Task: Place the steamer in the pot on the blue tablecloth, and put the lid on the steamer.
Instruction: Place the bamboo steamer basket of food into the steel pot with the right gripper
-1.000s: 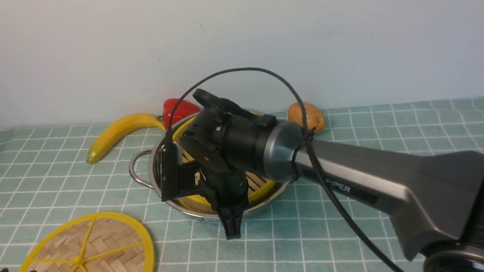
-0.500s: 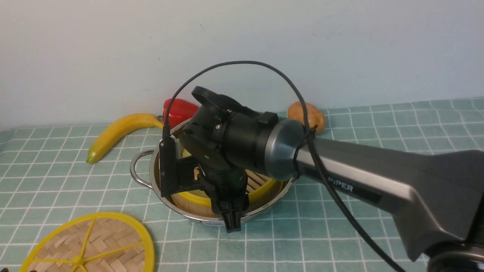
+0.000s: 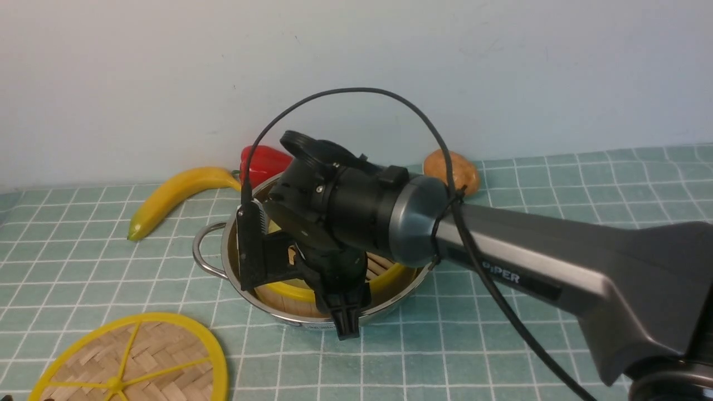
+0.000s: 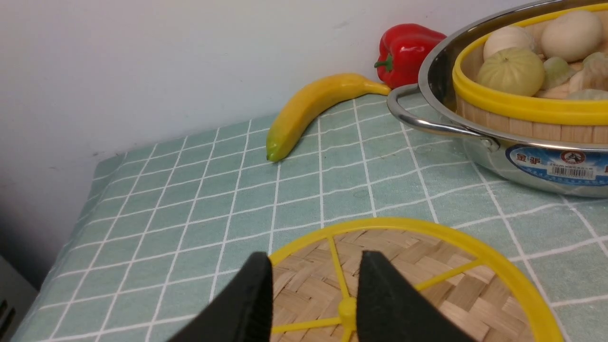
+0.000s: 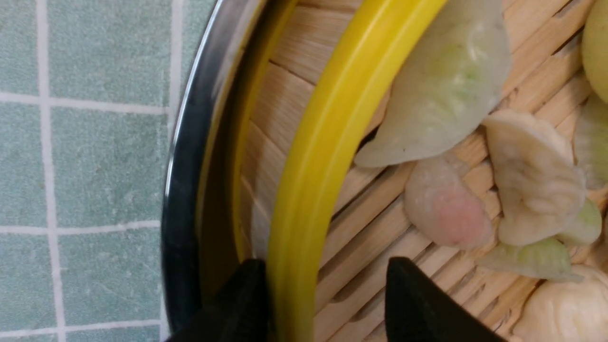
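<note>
Bamboo steamer [image 4: 517, 104]: it sits inside the pot [image 4: 484, 159]. It has a slatted floor and a stave wall, ringed by a smooth yellow rim. It is slightly narrower than the pot, so a thin gap runs round it.
Steel pot: shiny, shallow and loop-handled, standing on the blue tablecloth [image 3: 445, 356]. I judge the first half of the task done.
Right gripper [image 5: 325, 270]: the jaws stand apart astride the steamer's rim. One finger is down in the gap by the pot wall and the other is inside the basket, clear of the rim. It clamps nothing.
Filling: round pale buns [image 4: 510, 71] and soft folded dumplings [image 5: 441, 95] crowd the slats, so I take the edge to be the only sensible place to grip.
Lid [image 4: 427, 280]: a flat woven disc with yellow spokes. It lies on the cloth near the pot, off its left handle, on the robot's side.
Left gripper [image 4: 316, 259]: it hovers short of the lid with the jaws narrowly parted. A spoke shows between them, and nothing is pinched.
Next: I expect to lift the lid by a spoke, which looks thin, rigid and easy to pinch.
</note>
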Controlling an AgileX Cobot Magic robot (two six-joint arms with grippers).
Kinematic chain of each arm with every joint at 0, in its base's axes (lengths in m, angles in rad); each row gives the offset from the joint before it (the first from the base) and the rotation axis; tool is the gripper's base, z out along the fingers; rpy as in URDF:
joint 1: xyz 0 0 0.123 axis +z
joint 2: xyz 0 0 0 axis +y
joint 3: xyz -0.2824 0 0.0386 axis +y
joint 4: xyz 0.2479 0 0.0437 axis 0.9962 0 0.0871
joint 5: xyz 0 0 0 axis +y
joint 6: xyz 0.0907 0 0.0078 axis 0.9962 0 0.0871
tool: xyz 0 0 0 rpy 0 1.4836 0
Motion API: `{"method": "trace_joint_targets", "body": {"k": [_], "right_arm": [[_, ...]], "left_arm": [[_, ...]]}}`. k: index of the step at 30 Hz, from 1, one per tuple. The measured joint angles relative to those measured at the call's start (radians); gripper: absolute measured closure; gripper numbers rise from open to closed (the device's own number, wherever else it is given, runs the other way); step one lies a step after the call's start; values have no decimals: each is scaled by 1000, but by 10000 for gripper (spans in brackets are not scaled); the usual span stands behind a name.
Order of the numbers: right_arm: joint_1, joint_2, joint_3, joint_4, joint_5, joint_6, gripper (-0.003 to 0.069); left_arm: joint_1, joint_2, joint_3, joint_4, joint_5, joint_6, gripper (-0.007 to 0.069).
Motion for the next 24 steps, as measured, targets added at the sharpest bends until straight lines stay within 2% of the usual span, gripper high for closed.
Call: {"method": "trace_joint_targets", "body": {"k": [5, 14, 24], "right_arm": [[0, -1, 0, -2, 0, 3, 300], [0, -48, 0, 18, -10, 4, 151], [0, -65, -1, 48, -9, 26, 138]], "left_arm": [[0, 0, 0, 0, 0, 0, 382], [0, 0, 0, 0, 0, 0, 382], [0, 0, 0, 0, 0, 0, 382]]}}
